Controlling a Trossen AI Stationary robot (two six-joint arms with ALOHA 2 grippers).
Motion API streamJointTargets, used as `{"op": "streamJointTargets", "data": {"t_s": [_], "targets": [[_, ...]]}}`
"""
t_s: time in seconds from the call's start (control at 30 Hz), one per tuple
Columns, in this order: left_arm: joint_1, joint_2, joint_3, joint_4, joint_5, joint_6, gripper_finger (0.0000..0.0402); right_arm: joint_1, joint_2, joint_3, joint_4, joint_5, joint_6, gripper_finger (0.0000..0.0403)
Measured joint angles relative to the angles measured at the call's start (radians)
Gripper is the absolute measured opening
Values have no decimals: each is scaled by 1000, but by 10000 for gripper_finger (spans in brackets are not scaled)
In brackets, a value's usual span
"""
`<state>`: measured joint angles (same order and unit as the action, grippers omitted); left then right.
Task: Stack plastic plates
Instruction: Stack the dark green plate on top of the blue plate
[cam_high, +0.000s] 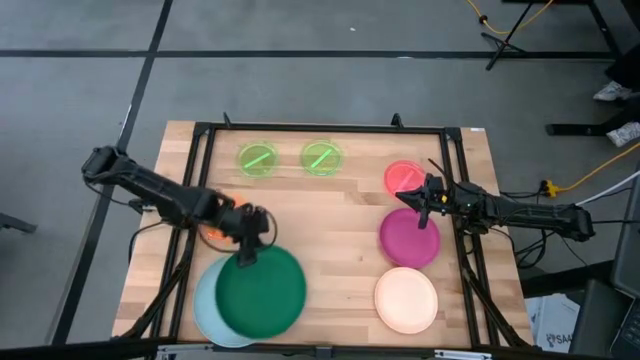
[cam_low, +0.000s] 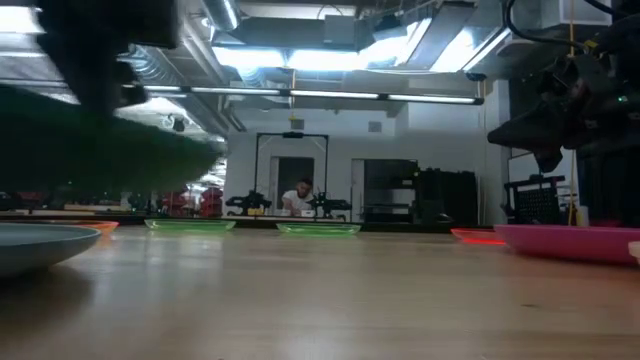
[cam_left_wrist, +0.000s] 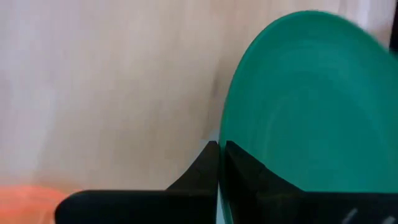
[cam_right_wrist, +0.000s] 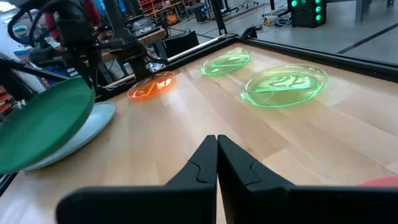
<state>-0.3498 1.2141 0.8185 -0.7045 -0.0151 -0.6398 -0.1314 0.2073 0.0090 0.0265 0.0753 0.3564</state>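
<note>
At the lower left of the high view, the left gripper (cam_high: 246, 240) is clamped on the rim of the dark green plate (cam_high: 261, 290), holding it tilted over the light blue plate (cam_high: 205, 310), which lies flat on the table (cam_high: 330, 225). The orange plate (cam_high: 213, 232) sits just behind the gripper. At top centre lie two neon green plates (cam_high: 258, 159) (cam_high: 321, 157), side by side. To the right, the right gripper (cam_high: 425, 204) hovers with its fingers pressed together on nothing, between the translucent pink plate (cam_high: 402, 177) and the magenta plate (cam_high: 409, 237); the cream plate (cam_high: 406, 299) lies below. The green plate overhangs the blue one toward the centre, so released as it is, it would probably land off-centre or slide off. The thin edge grip could also slip.
</note>
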Motion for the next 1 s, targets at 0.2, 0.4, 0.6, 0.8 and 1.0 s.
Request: {"op": "streamJointTargets", "data": {"t_s": [0.2, 0.4, 0.6, 0.8, 1.0], "targets": [[-184, 0, 0, -100, -97, -151, 7, 0, 0, 0, -1, 0, -24, 1], [-296, 0, -33, -111, -162, -207, 7, 0, 0, 0, -2, 1, -26, 1], [-347, 0, -136, -102, -145, -310, 7, 0, 0, 0, -1, 2, -28, 1], [-345, 0, -192, -43, -171, -318, 8, 0, 0, 0, 0, 2, -28, 1], [-345, 1, -229, -7, -183, -327, 27, 0, 0, 0, 2, 19, -28, 1]]}}
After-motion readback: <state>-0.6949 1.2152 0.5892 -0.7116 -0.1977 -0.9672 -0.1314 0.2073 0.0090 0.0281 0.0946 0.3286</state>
